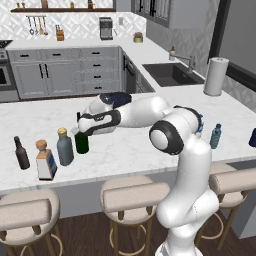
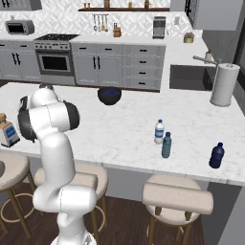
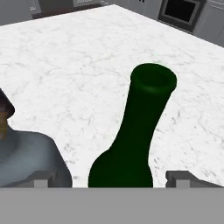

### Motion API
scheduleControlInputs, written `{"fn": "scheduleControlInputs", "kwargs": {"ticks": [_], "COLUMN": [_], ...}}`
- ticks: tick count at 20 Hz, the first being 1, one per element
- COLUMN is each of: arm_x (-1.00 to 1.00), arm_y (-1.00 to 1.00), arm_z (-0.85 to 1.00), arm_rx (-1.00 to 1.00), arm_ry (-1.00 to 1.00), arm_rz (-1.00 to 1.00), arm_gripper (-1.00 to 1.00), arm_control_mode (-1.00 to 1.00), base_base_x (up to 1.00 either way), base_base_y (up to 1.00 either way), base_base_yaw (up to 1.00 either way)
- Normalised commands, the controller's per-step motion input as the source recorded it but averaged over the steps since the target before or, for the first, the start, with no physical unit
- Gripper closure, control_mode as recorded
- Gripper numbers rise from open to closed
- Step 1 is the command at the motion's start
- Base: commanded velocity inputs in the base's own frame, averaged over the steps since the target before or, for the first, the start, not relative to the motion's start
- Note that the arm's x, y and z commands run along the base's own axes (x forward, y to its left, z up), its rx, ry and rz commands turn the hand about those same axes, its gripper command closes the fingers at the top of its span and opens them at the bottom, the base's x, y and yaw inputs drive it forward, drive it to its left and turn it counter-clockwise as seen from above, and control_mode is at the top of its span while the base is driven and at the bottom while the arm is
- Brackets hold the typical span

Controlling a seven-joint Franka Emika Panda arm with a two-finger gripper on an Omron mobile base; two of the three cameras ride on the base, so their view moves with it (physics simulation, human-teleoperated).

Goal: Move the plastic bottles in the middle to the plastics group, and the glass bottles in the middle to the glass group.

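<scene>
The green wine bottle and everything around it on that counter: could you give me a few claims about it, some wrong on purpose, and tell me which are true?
1. The green wine bottle stands upright on the marble counter. True.
2. The gripper is clamped tight on the bottle's neck. False: in the hand view its fingertips stand wide apart, clear of the glass on either side.
3. The grey-blue bottle with a tan cap stands close beside the green one. True.
4. The small teal bottle lies on its side. False: it stands upright, next to the whitish bottle with a blue band.
5. The paper towel roll is next to the sink. True.
</scene>
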Motion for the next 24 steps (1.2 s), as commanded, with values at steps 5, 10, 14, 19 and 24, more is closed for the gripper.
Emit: {"fn": "scheduleControlInputs", "kwargs": {"ticks": [5, 10, 14, 19, 24], "arm_x": [-0.57, -0.61, -1.00, -1.00, -0.77], "arm_y": [-0.20, -0.53, -0.76, -0.99, -0.99], "arm_z": [0.84, 0.94, 0.49, 0.13, 0.01], "arm_rx": [0.11, 0.16, 0.03, 0.00, -0.15], "arm_ry": [-0.02, -0.04, 0.00, -0.01, 0.05], "arm_rz": [-0.02, -0.06, -0.08, -0.11, -0.23], "arm_gripper": [-1.00, -1.00, -1.00, -1.00, -1.00], "arm_control_mode": [-1.00, -1.00, -1.00, -1.00, -1.00], "base_base_x": [0.00, 0.00, 0.00, 0.00, 0.00], "base_base_y": [0.00, 0.00, 0.00, 0.00, 0.00], "base_base_yaw": [0.00, 0.00, 0.00, 0.00, 0.00]}}
